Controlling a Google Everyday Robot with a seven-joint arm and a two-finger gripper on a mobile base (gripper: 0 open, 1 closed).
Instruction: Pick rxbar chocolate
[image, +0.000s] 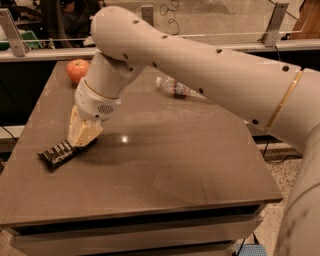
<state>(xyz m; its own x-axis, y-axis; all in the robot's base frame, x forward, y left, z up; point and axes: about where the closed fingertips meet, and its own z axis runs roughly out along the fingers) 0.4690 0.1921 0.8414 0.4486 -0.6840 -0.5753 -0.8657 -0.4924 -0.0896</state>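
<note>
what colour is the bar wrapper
Rxbar chocolate is black with white lettering, camera view; end effector at one end.

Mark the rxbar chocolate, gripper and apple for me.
rxbar chocolate (56, 154): camera view, middle of black wrapper.
gripper (81, 140): camera view, its tip, at the bar's end.
apple (77, 70): camera view, centre of fruit.

We see the snack bar (60, 153), a flat, narrow strip in a black wrapper with rows of white lettering. It lies flat near the left front part of the surface (175, 165), set diagonally with its left end nearer the front. Our pincer (82, 139) sits at its right end, hiding that tip.
</note>
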